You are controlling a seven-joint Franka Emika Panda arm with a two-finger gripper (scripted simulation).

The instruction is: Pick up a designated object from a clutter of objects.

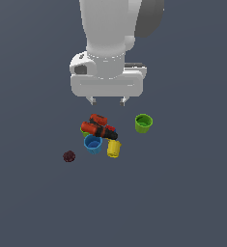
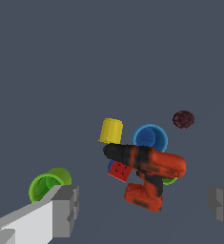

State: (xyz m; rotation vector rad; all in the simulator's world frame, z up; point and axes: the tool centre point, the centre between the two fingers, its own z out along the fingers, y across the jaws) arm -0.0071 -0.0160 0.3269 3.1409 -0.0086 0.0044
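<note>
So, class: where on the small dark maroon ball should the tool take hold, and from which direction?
Grip the maroon ball across its middle, coming straight down from above. It is round and bumpy, so any pair of opposite sides should serve. It lies apart from the blue cup and the drill, leaving room around it. The tool hangs open above the pile.

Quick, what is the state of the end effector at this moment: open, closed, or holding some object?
End effector: open and holding nothing, above the red-orange drill.

berry ball (image 1: pixel 69 156) lies apart, beside cup cluster (image 1: pixel 93 144).
</note>
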